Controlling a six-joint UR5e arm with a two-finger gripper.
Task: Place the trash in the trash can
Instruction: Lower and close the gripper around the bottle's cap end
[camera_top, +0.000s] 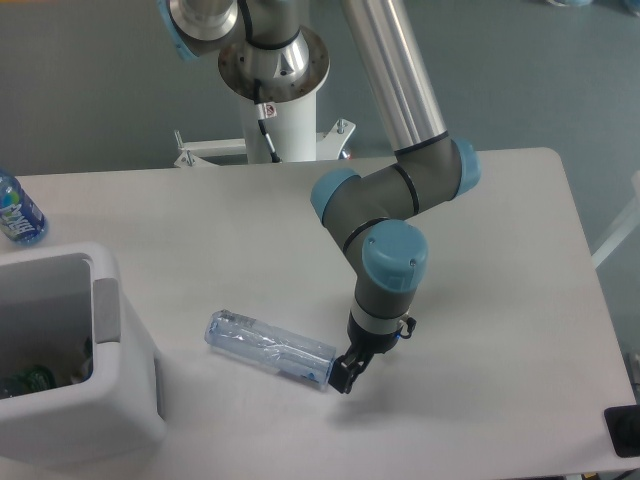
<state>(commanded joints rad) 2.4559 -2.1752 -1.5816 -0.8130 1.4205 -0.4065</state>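
One fixed camera looks down across the table (200, 230).

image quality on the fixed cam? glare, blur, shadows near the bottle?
Fixed camera: even, soft lighting, no harsh glare; faint shadow under the gripper on the table. The clear bottle is low-contrast against the tabletop. Slightly soft overall; the jaws small but visible.
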